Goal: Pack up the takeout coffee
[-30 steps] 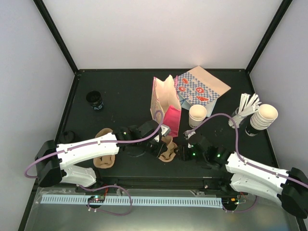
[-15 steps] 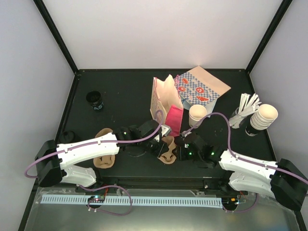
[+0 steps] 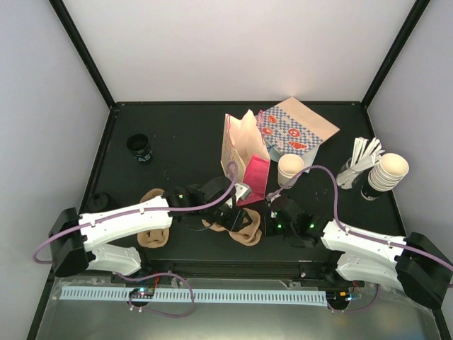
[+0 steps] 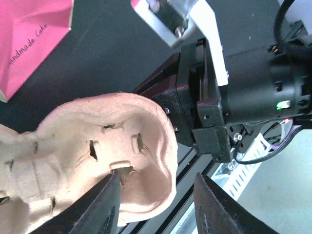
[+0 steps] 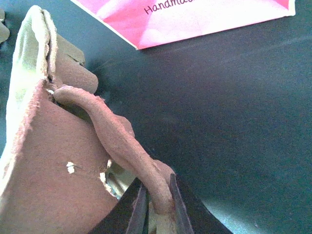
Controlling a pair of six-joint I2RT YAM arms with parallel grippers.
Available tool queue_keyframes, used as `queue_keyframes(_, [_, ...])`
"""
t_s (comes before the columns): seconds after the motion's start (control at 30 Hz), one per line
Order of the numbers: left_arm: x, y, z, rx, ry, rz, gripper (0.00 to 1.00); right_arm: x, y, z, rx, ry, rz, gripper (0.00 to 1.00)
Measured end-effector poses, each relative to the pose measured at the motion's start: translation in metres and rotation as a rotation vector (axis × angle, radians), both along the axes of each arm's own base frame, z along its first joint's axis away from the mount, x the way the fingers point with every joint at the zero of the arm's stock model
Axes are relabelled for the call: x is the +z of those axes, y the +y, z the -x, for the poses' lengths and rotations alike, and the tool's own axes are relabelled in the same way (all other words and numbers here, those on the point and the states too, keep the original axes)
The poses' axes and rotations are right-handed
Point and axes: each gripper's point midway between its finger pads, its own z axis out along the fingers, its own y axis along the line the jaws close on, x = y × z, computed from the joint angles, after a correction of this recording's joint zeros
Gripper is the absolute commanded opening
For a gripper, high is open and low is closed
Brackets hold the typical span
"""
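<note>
The takeout coffee [image 3: 290,168] is a small white paper cup standing right of the tall pink bag [image 3: 243,149]. Both grippers are at a tan pulp cup carrier [image 3: 245,229] in front of the bag. My right gripper [image 3: 262,225] is shut on the carrier's rim, and the right wrist view shows the jaws [image 5: 155,187] pinching the thick pulp edge [image 5: 117,141]. My left gripper [image 3: 230,218] is open, and in the left wrist view [image 4: 156,178] its fingers straddle one well of the carrier [image 4: 97,151]. The pink bag also shows in the left wrist view [image 4: 29,44] and the right wrist view [image 5: 195,14].
A second pulp carrier [image 3: 152,228] lies under the left arm. A blue patterned bag [image 3: 294,131] lies behind the coffee. A stack of cream cups [image 3: 389,172] and white sticks [image 3: 362,157] stand at the right. A small black cup [image 3: 139,149] stands at the far left.
The right gripper has closed on the carrier. The carrier has shifted toward the near edge and lies flatter. The left gripper has hardly moved.
</note>
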Motion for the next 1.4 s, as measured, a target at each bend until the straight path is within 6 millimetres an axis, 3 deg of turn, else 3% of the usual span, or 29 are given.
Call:
queue_keyframes(0.17, [0.018,0.009,-0.007,0.026,-0.061,0.035,0.51,-0.002,-0.001,0.001,0.011,-0.002,0.007,0.14])
queue_keyframes(0.27, [0.017,0.017,-0.014,0.051,-0.090,0.020,0.54,-0.002,-0.001,0.002,0.022,-0.006,0.008,0.14])
queue_keyframes(0.4, [-0.004,0.028,-0.023,0.080,-0.107,-0.065,0.63,-0.001,0.000,0.002,0.026,-0.008,0.007,0.14])
queue_keyframes(0.57, [-0.053,0.036,-0.027,0.089,-0.058,-0.233,0.76,0.002,0.000,0.002,0.028,-0.015,-0.001,0.14])
queue_keyframes(0.77, [-0.081,0.040,-0.025,0.101,-0.005,-0.308,0.79,0.003,0.000,0.002,0.029,-0.019,-0.003,0.15])
queue_keyframes(0.93, [-0.085,0.035,-0.025,0.113,0.010,-0.288,0.70,0.003,-0.001,0.003,0.030,-0.017,0.000,0.14])
queue_keyframes(1.13, [-0.089,0.035,-0.026,0.127,0.038,-0.269,0.46,0.001,-0.003,0.004,0.030,-0.012,0.007,0.15])
queue_keyframes(1.4, [-0.078,0.046,-0.029,0.153,0.060,-0.207,0.42,0.005,0.000,0.003,0.034,-0.025,-0.017,0.15])
